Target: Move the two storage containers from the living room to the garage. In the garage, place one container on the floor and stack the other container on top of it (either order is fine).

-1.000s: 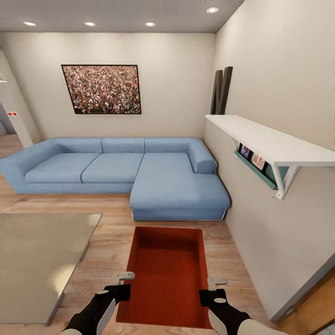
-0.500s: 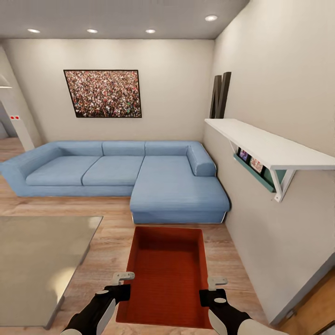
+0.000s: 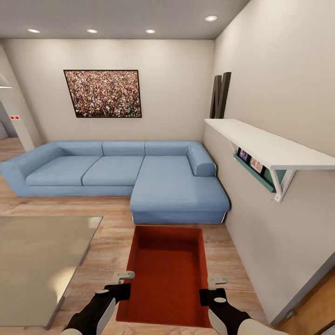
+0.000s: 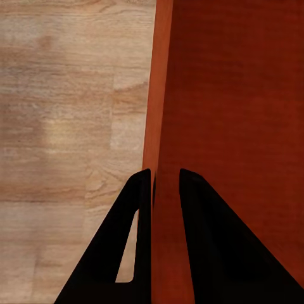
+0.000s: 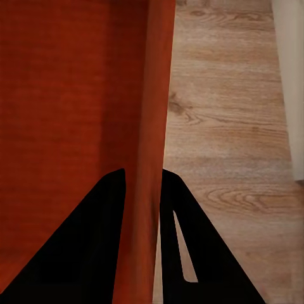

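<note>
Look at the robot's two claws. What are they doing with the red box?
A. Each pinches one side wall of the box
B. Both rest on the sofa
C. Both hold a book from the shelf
A. The left claw has a finger on each side of one wall of the red box, and the right claw does likewise on the opposite wall.

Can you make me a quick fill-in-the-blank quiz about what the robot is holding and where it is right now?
1. The storage container is coloured ____.
2. Each gripper, left gripper and right gripper, has its jaws closed on a side ____ of the container.
3. Beyond the container stands a blue ____.
4. The floor under the container is made of light ____ planks.

Missing words: orange-red; wall; sofa; wood
</note>
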